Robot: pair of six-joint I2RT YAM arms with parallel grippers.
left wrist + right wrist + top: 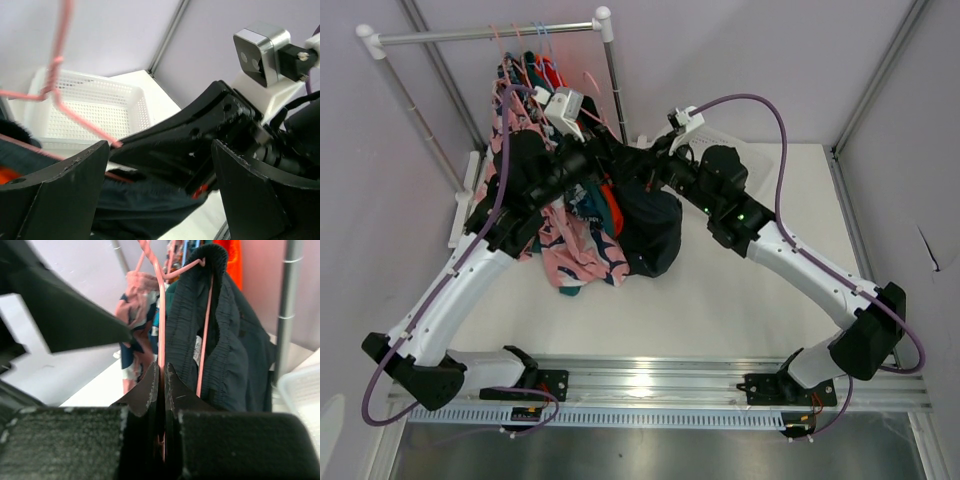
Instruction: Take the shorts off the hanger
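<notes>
Freeing step: judged to be drawing the black shorts (235, 355) off the hanger (161, 325). This is not yet done, as the waistband sits over the pink wire.
Right gripper (161, 375): closed tight on the hanger's wire, just beside the waistband. It grips no cloth.
Left gripper (157, 150): jaws spread wide with nothing between them. It faces the right gripper, with dark cloth just below.
Method advised: the right gripper should hold the hanger steady. The left should come down onto the bunched waistband, take a thick fold rather than a thin edge, and pull along the wire toward its free end.
Risk: the wire is thin and may twist in the grip. A pull across it could drag the hanger out of the grip or catch neighbouring pairs.
Location: the other shorts hang bunched from the rack at the far left corner of the table (740, 300). The black pair is on the bunch's right side, toward the middle of the far edge.
Appearance: black, soft and limp, with a gathered elastic waistband in deep folds and legs hanging free.
Neighbours: pink shorts (578, 250) with a navy-and-white print hang on the near side. Orange shorts (231, 260) hang behind the black pair.
Basket (100, 107): white mesh, at the far edge beside the rack.
</notes>
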